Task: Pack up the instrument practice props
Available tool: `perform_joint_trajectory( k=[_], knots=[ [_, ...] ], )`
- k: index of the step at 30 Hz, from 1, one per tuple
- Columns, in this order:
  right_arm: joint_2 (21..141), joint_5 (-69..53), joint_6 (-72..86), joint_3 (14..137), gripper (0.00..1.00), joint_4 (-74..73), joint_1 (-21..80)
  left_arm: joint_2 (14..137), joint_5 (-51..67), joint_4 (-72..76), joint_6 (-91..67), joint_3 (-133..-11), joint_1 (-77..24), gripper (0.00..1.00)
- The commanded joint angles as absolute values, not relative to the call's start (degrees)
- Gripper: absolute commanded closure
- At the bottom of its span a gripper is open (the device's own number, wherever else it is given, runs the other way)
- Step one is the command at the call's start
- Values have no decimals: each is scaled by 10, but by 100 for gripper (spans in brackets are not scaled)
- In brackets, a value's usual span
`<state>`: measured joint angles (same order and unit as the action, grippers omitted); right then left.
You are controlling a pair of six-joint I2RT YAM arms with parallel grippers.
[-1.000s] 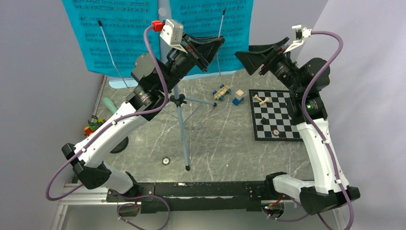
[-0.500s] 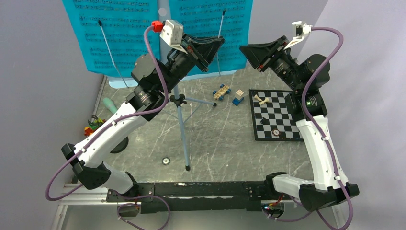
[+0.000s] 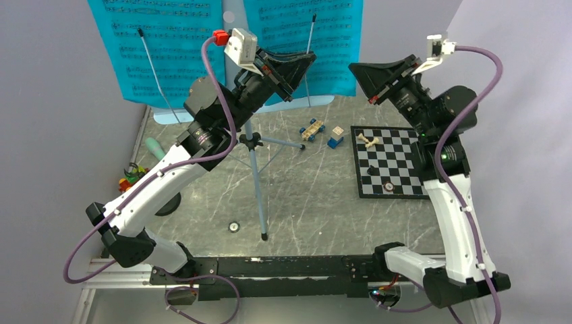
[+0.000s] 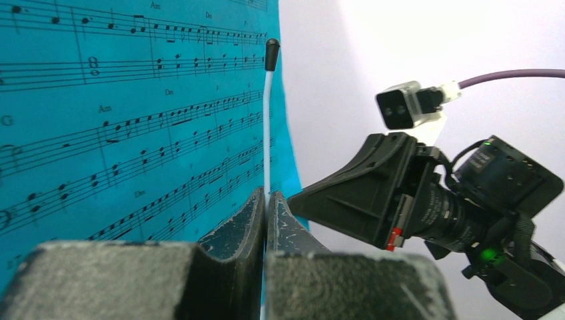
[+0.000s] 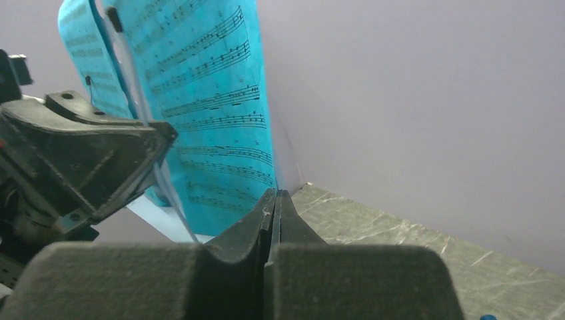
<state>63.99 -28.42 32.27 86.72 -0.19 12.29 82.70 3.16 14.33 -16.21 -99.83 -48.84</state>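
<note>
1. At the far side of the grey marbled bench (image 3: 303,202), the pale-blue tripod music stand (image 3: 257,179) stands upright with its legs spread on the surface. A strip of its tray shows just under the paper.
2. Two turquoise printed music sheets (image 3: 158,54) hang side by side on the stand in front of the back wall. Each is crossed by a thin white retaining wire (image 3: 312,34) with a black tip.
3. The left hand (image 3: 311,59) is raised in front of the right-hand sheet (image 3: 330,40) with its fingers pressed fully together. Its wrist view shows that sheet's wire running straight down into the seam between them, so the wire is nipped there.
4. The right hand (image 3: 352,67) faces it from the other side and is also clamped tight. Its tips meet on the lower right edge of the same sheet, pinching the paper.
5. The two hands point tip toward tip — near each other, not touching.
6. A mint-green microphone (image 3: 154,147) shows tilted at the left edge of the bench, beside the left arm. The black round stand base (image 3: 168,202) peeks out from under that arm.
7. A black-and-white chessboard (image 3: 388,162) with a few pieces lies flat on the right. A small toy car (image 3: 312,129) and a blue block (image 3: 335,140) sit between it and the tripod.
</note>
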Motion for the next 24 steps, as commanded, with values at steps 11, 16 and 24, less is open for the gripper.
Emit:
perform_joint_trajectory(
  k=[11, 16, 24],
  knots=[
    [510, -133, 265, 833, 100, -52, 120, 815, 2, 160, -171, -1001, -471, 100],
    [476, -88, 252, 838, 100, -76, 120, 833, 2, 156, -176, -1018, -469, 100],
    [427, -47, 232, 859, 100, -113, 122, 841, 2, 163, -186, -1011, -464, 100]
  ],
)
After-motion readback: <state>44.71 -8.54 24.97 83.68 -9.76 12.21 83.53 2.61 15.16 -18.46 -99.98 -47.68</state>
